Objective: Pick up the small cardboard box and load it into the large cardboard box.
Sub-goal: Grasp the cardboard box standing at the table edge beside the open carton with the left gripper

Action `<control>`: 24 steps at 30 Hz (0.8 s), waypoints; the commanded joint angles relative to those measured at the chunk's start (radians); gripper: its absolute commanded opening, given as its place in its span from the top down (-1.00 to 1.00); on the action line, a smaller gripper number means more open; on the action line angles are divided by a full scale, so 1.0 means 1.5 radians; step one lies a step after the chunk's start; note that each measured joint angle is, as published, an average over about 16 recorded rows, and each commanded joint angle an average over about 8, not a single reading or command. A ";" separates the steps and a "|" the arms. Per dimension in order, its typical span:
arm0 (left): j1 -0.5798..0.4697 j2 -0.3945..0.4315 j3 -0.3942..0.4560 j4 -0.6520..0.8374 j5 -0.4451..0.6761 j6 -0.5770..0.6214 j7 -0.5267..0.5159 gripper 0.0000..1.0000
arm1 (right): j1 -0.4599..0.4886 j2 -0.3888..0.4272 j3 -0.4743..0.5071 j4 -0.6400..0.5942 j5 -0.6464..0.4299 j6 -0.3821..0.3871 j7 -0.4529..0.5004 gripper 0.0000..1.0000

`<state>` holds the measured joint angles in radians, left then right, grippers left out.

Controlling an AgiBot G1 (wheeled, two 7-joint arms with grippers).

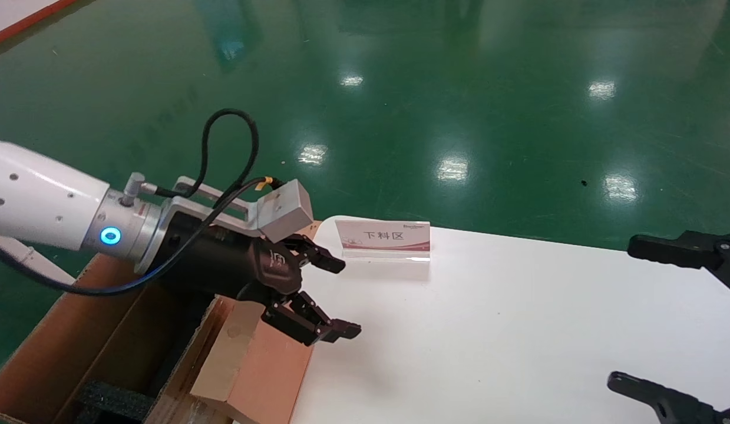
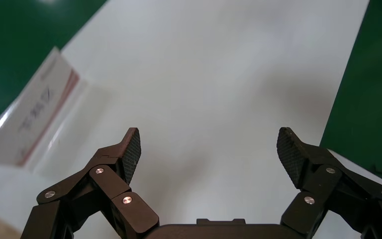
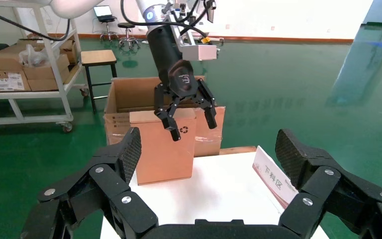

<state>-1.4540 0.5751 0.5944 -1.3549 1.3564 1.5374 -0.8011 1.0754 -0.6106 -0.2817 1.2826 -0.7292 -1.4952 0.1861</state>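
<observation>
The small cardboard box (image 1: 264,371) stands upright on its edge at the left end of the white table (image 1: 518,330). It also shows in the right wrist view (image 3: 161,149), with its recycling symbol near the top corner. The large cardboard box (image 1: 76,335) stands right behind it off the table's end, with black foam (image 1: 114,400) inside, and shows too in the right wrist view (image 3: 124,97). My left gripper (image 1: 344,297) is open and empty, just above the small box's top edge and not touching it. It is empty over bare table in the left wrist view (image 2: 209,149). My right gripper (image 1: 641,318) is open and empty at the table's right end.
A clear sign stand with Chinese characters (image 1: 382,238) stands at the table's far edge, near the left gripper. In the right wrist view a shelf cart with cartons (image 3: 25,69) and a stool (image 3: 98,57) stand on the green floor beyond the large box.
</observation>
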 commanded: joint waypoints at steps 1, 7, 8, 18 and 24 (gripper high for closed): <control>-0.032 0.009 0.019 0.000 0.027 0.017 -0.043 -1.00 | 0.000 0.000 0.000 0.000 0.000 0.000 0.000 -1.00; -0.120 0.024 0.118 -0.002 0.088 0.028 -0.132 -1.00 | 0.000 0.000 0.000 0.000 0.000 0.000 0.000 -1.00; -0.135 0.026 0.137 -0.002 0.096 0.029 -0.145 -1.00 | 0.000 0.000 0.000 0.000 0.000 0.000 0.000 -1.00; -0.293 0.047 0.337 -0.005 0.133 0.034 -0.259 -1.00 | 0.000 0.000 -0.001 0.000 0.001 0.000 0.000 -1.00; -0.387 0.065 0.473 -0.005 0.123 0.036 -0.328 -1.00 | 0.000 0.001 -0.001 0.000 0.001 0.001 -0.001 -1.00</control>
<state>-2.0328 0.6745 1.3050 -1.3619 1.5364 1.5903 -1.2933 1.0757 -0.6099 -0.2836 1.2825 -0.7280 -1.4944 0.1852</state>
